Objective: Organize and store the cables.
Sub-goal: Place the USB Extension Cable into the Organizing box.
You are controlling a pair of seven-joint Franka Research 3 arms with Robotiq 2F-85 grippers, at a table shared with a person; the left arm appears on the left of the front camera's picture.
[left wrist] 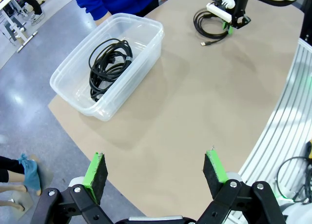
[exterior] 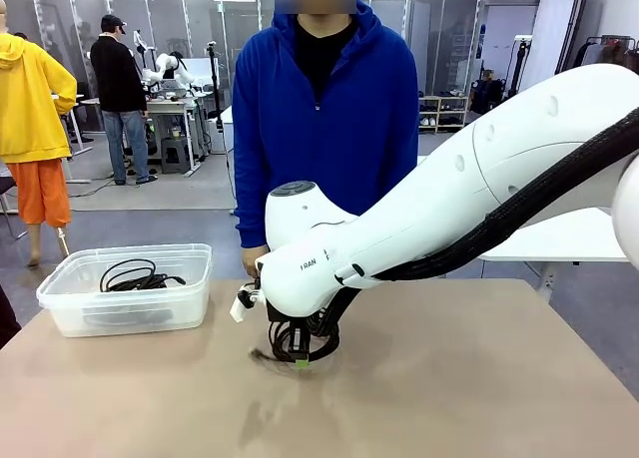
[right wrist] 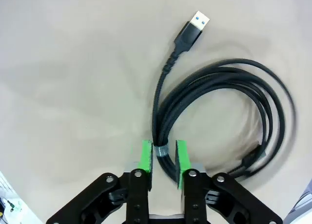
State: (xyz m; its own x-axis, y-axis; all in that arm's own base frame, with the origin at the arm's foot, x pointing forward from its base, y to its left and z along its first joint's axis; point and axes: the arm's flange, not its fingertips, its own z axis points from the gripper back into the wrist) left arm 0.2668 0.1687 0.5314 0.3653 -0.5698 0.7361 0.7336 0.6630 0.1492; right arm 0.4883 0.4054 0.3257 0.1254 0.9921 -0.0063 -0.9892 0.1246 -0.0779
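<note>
1. Right gripper (right wrist: 164,158) is opening around the bundled strands of a coiled cable (right wrist: 219,116) lying on the surface (exterior: 449,378), its plug (right wrist: 193,29) at 12 o'clock.
2. Left gripper (left wrist: 156,171) hangs wide open, holding nothing.
3. Step in hand: releasing. The next move likely calls for a lift clear of the cable.

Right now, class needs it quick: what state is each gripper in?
Left gripper: open, holding nothing, above the table.
Right gripper: opening around the coiled cable at its taped band.
</note>
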